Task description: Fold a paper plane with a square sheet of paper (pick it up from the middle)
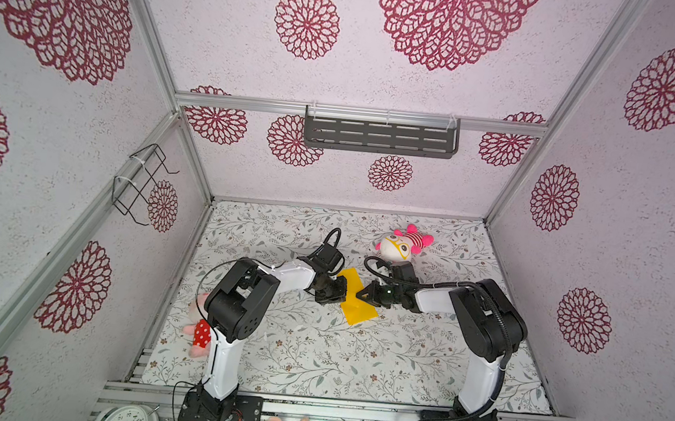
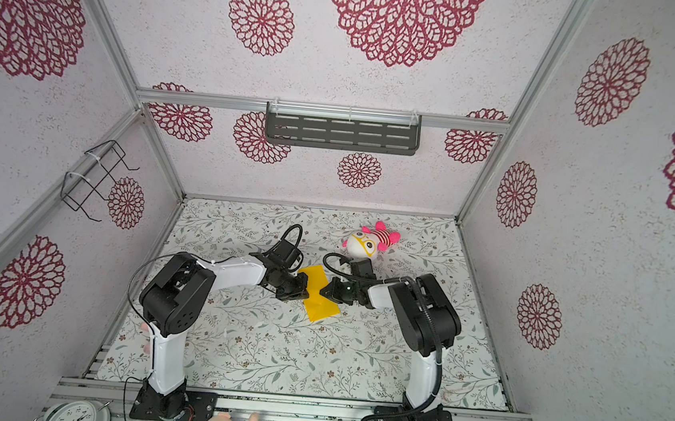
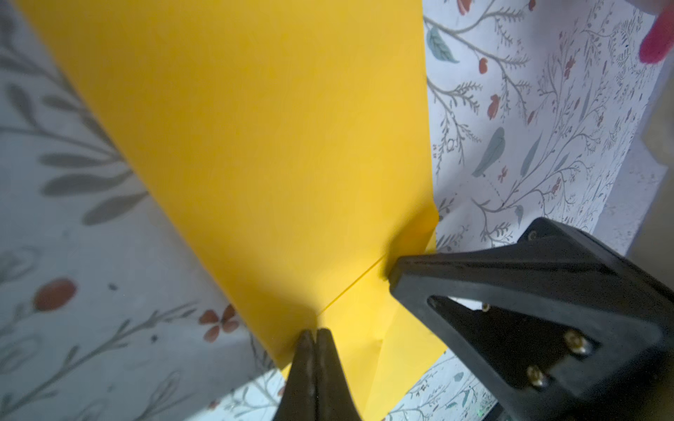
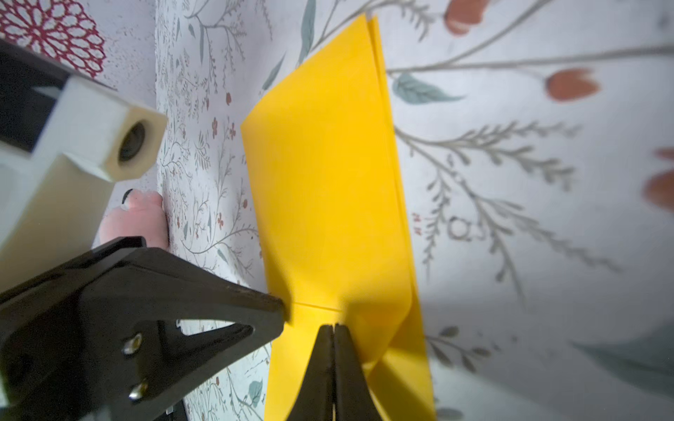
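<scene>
Over at the 8 o'clock edge of the floral tabletop (image 1: 314,363), a pink plush in a red spotted dress (image 1: 201,333) lies half hidden behind the left arm. That arm bends in toward the centre, and the left end effector (image 1: 335,292) meets the sheet of paper (image 1: 352,281) on its 9 o'clock side. In the left wrist view its fingers (image 3: 310,350) are pressed tight together, and the tip sits right at the paper's edge, where a straight fold line begins. I cannot tell whether a layer is caught between them.

The yellow-orange sheet of paper (image 2: 321,308) lies near the middle of the tabletop. It is doubled over into a narrow oblong that runs roughly from 11 o'clock to 5 o'clock. Two layers show along one long edge (image 4: 375,54).

From 3 o'clock, the right end effector (image 1: 361,296) comes in against the sheet's other side, facing the left one across the fold line and near it. Its fingers (image 4: 326,350) are also pressed together, with the tip on the paper. A flap of the sheet curls up just beside them.

Up at about 1 o'clock from the paper lies the pink-and-white plush toy (image 1: 401,244), apart from the sheet.
</scene>
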